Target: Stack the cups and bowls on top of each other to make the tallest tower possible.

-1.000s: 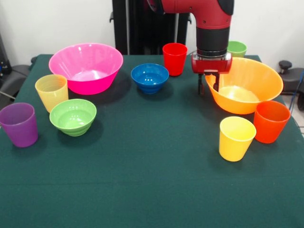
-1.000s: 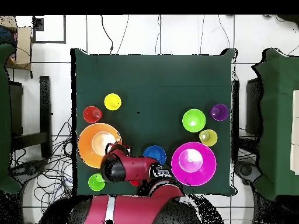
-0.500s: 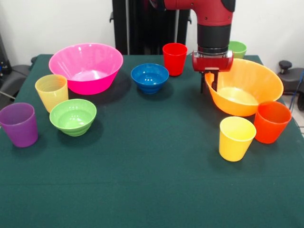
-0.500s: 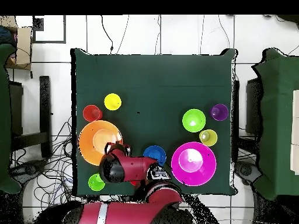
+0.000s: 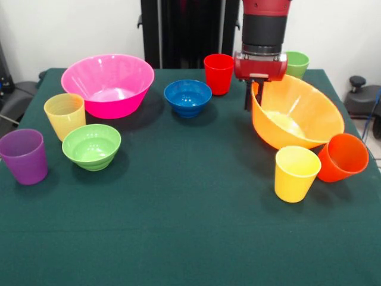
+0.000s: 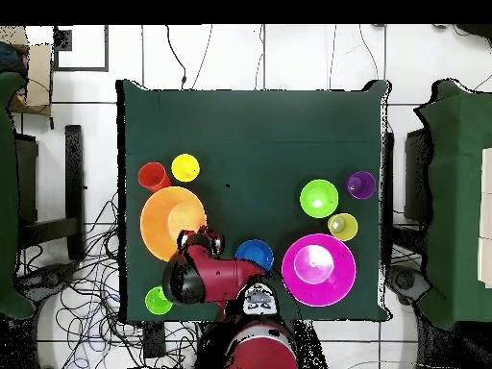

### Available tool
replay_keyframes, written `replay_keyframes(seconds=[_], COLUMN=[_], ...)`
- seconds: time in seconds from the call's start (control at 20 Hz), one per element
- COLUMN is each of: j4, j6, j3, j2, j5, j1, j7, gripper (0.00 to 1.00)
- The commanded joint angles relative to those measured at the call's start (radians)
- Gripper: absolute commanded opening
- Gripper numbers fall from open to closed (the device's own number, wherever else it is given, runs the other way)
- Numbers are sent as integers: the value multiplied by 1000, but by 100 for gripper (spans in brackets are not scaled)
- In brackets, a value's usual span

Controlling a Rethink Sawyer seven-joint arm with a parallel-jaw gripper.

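My gripper (image 5: 252, 98) is shut on the near-left rim of the large orange bowl (image 5: 297, 119) and holds it tilted, that side raised. The bowl leans against the orange-red cup (image 5: 342, 156), which tips to the right. The bright yellow cup (image 5: 296, 173) stands in front of it. The red cup (image 5: 218, 72) and the green cup (image 5: 296, 62) stand at the back. The blue bowl (image 5: 187, 97), pink bowl (image 5: 107, 83), light green bowl (image 5: 91, 146), pale yellow cup (image 5: 64, 115) and purple cup (image 5: 24, 156) stand to the left. In the overhead view my arm (image 6: 192, 277) covers the gripper beside the orange bowl (image 6: 171, 219).
The green cloth-covered table (image 5: 178, 226) has open cloth across its front half. The black pedestal (image 5: 184, 30) stands behind the red cup. The orange-red cup is close to the table's right edge.
The gripper has risen with the orange bowl's rim in it. The bowl has tilted up and shifted toward the orange-red cup, which now tips to the right.
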Motion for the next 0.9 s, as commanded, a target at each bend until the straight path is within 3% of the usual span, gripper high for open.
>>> replay_keyframes(seconds=[0.05, 0.5, 0.9], j4=[-76, -79, -111], j6=[139, 175, 171], j3=[-65, -106, -187], j2=[-61, -97, -114], j5=[9, 6, 5], j1=[37, 69, 125], j7=[60, 62, 66], gripper=[0, 0, 0])
